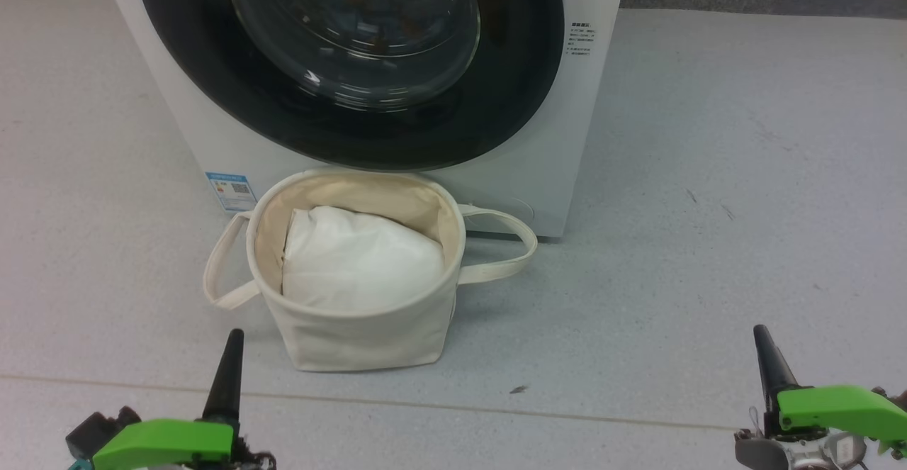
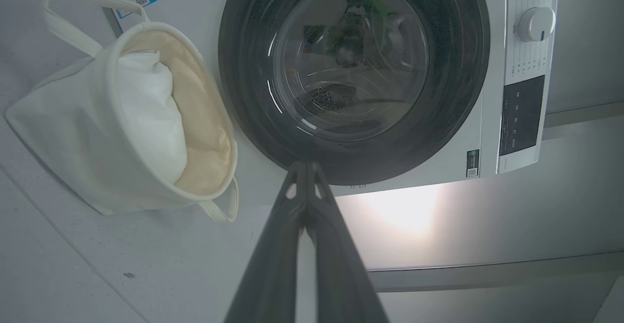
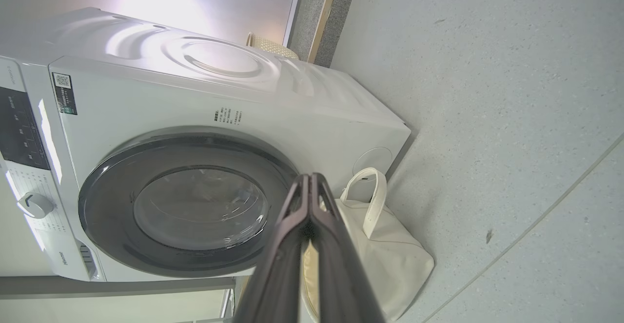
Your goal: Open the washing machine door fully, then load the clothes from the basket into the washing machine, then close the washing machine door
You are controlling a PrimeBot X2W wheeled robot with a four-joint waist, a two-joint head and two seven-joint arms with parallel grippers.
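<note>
Washing machine door, round glossy black-rimmed glass: shut | brownish clothes likely inside | left gripper, right gripper: pinched together, empty | press rim if unlatched, never glass

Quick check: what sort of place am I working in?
Likely a laundry area: a big white front-loading washing machine, its round glossy black-rimmed glass door shut, and a cream canvas basket on speckled grey floor.
</note>
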